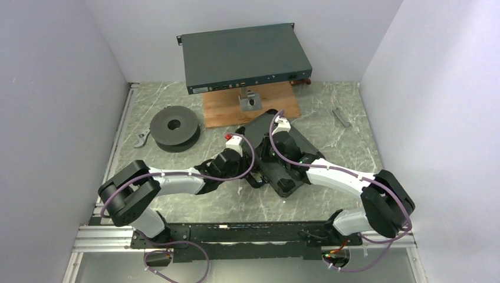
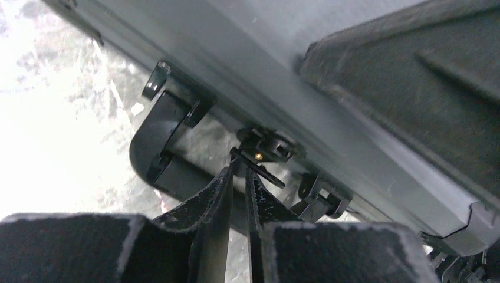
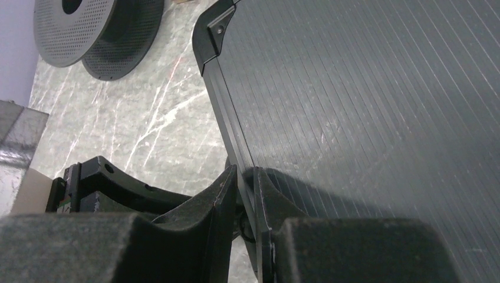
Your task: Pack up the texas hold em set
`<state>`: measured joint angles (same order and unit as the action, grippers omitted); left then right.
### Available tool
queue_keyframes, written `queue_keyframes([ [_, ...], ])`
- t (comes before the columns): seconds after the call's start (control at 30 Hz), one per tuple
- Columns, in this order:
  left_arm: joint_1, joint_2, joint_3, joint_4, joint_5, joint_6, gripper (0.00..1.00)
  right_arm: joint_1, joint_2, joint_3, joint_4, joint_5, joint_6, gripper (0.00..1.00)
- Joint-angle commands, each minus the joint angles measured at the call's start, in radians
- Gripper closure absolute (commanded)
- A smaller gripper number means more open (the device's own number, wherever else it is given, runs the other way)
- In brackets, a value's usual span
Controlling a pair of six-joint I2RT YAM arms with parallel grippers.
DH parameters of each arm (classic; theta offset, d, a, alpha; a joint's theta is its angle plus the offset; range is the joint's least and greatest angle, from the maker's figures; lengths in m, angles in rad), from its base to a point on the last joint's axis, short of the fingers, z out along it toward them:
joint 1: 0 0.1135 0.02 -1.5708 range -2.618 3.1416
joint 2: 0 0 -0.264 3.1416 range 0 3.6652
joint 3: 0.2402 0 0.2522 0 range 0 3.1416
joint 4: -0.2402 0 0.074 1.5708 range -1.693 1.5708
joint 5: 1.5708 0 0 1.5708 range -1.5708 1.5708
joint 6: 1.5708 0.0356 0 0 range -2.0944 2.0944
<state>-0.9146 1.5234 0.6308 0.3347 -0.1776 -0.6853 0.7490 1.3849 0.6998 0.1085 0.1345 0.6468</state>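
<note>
Left wrist view: the left tool (image 2: pixel 240 172) is just short of a small black latch (image 2: pixel 264 151) beside the curved handle (image 2: pixel 154 140) of the black rectangular plastic case (image 3: pixel 365 118), which is lying closed mid-bench (image 1: pixel 337 147). The right tool (image 3: pixel 243 174) is slightly open at the ribbed lid's edge (image 3: pixel 227 100).

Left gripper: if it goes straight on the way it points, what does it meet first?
The left gripper would likely meet the small latch on the case edge, beside the handle; depth is unclear.

Even overhead light; left-wrist tabletop (image 2: pixel 53 118) glare-blown.
</note>
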Motion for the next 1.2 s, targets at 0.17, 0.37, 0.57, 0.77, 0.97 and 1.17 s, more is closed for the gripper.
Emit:
queue_keyframes([
  [0.17, 0.025, 0.07, 0.124, 0.107, 0.106, 0.047, 0.8, 0.105, 0.095, -0.126, -0.471, -0.031, 0.068, 0.81],
  [0.37, 0.041, 0.074, 0.095, 0.171, 0.134, 0.022, 0.8, 0.108, 0.102, -0.121, -0.471, -0.029, 0.066, 0.81],
  [0.57, 0.041, 0.031, 0.044, 0.213, 0.127, 0.017, 0.8, 0.114, 0.118, -0.112, -0.47, -0.029, 0.062, 0.81],
  [0.77, 0.04, 0.021, 0.072, 0.203, 0.128, 0.041, 0.8, 0.117, 0.125, -0.108, -0.472, -0.024, 0.06, 0.81],
  [0.97, 0.041, 0.01, 0.102, 0.213, 0.148, 0.042, 0.8, 0.119, 0.117, -0.114, -0.478, -0.02, 0.069, 0.81],
  [1.17, 0.042, -0.013, 0.084, 0.256, 0.158, 0.032, 0.79, 0.151, 0.104, -0.126, -0.498, 0.015, 0.122, 0.84],
])
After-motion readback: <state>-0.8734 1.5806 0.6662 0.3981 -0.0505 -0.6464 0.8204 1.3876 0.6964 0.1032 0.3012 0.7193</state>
